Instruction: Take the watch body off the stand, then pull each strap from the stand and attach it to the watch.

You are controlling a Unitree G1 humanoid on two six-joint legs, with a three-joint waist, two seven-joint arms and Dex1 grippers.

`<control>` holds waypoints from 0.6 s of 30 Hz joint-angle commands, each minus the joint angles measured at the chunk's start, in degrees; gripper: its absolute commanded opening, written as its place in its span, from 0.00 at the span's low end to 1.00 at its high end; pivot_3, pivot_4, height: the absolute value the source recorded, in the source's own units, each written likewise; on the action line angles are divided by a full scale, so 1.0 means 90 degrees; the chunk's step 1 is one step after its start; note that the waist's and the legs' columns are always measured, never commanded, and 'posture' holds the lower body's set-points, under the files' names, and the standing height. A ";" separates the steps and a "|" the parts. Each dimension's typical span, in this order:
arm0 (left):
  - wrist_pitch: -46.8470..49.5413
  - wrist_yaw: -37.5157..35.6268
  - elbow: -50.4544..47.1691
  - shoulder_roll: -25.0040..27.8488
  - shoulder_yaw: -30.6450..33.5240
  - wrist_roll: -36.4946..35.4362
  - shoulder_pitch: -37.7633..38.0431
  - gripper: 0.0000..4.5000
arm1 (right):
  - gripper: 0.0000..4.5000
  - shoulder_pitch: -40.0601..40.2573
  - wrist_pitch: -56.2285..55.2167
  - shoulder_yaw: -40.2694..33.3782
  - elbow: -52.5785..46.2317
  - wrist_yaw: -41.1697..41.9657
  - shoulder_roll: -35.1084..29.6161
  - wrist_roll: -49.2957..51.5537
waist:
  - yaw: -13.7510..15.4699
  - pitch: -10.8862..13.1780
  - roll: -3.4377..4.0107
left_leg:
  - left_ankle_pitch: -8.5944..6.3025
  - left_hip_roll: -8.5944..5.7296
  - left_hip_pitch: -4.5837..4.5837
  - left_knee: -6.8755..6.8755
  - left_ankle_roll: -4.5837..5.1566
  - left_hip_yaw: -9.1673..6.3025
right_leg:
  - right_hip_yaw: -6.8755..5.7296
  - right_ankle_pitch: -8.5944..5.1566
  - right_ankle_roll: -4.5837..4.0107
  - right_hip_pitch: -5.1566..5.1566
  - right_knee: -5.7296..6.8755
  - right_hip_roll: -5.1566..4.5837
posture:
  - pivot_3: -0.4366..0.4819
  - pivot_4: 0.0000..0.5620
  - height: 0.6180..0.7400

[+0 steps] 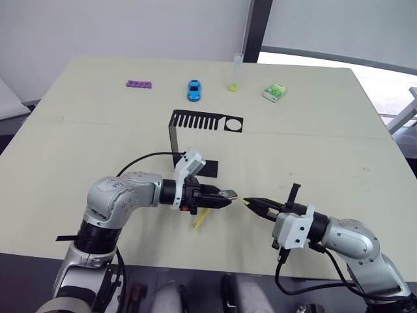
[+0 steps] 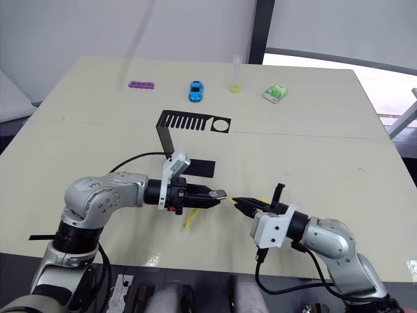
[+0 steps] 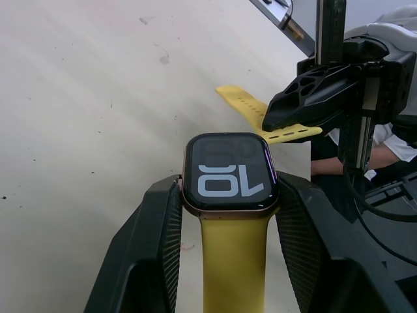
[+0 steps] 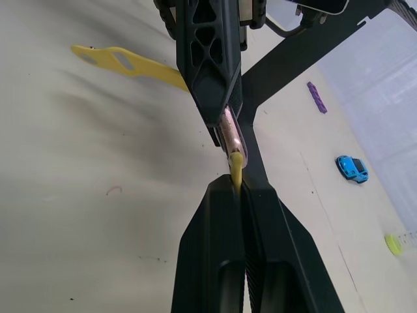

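a: watch body (image 3: pixel 229 175) sits clamped between the left gripper (image 1: pixel 221 197) fingers, off the stand (image 1: pixel 195 134) and nearer the robot than it. one yellow strap (image 3: pixel 234 261) already hangs from the case's near edge, down between the fingers.

b: and the right gripper (image 1: pixel 255 204)?

a: clenched flat on the second strap (image 3: pixel 260 119), the one with small holes, holding it just beside the watch body's free edge. in the right wrist view the strap tip looks to touch the case edge; whether it has gone into the slot, i cannot tell.

b: beyond the stand?

a: a purple piece (image 1: pixel 139 84), a blue toy car (image 1: pixel 194 90), a clear tube (image 1: pixel 235 72) and a green-white packet (image 1: pixel 275 92), all on the table (image 1: pixel 339 156).
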 commanded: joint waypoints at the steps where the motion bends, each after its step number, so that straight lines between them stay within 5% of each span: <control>1: -0.0060 -0.0010 -0.0116 -0.0036 0.0113 -0.0149 -0.0119 0.35 | 0.00 -0.0034 -0.0144 -0.0022 -0.0128 -0.0125 0.0024 0.0101 | 0.0001 0.0000 0.0000 | 0.0000 0.0000 0.0000 0.0000 0.0000 0.0000 | 0.0000 0.0000 0.0000 0.0000 0.0000 0.0000 | 0.48 0.27 1.00; 18: -0.0103 0.0007 -0.0129 -0.0119 0.0084 -0.0141 -0.0092 0.35 | 0.00 -0.0172 -0.0438 0.0036 0.0147 -0.0078 -0.0038 0.0111 | -0.0001 0.0000 0.0000 | 0.0000 0.0000 0.0000 0.0001 0.0000 0.0000 | 0.0000 0.0000 0.0000 0.0000 0.0001 0.0000 | 0.48 0.27 1.00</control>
